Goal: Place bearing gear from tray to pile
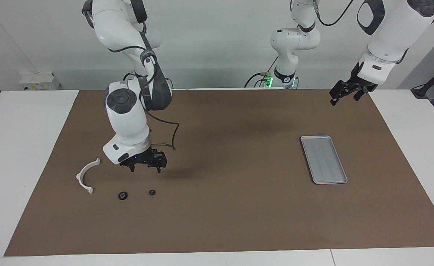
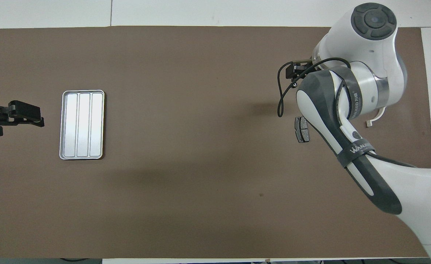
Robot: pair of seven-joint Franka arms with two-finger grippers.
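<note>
Nearest the robots, only our overhead view shows a dark brake-pad piece [image 2: 302, 129] by the right arm, while the waiting left gripper [image 1: 344, 95] hangs wide over the table's left-arm end, about midway between the near and far edges. Farther out, the tray [image 1: 323, 159] holds nothing. Only our facing view shows the right gripper [image 1: 145, 167], wide and holding nothing, raised above two small dark parts [image 1: 123, 195] beside the white bracket [image 1: 86, 175], toward the right-arm end; we cannot tell which is the bearing gear.
</note>
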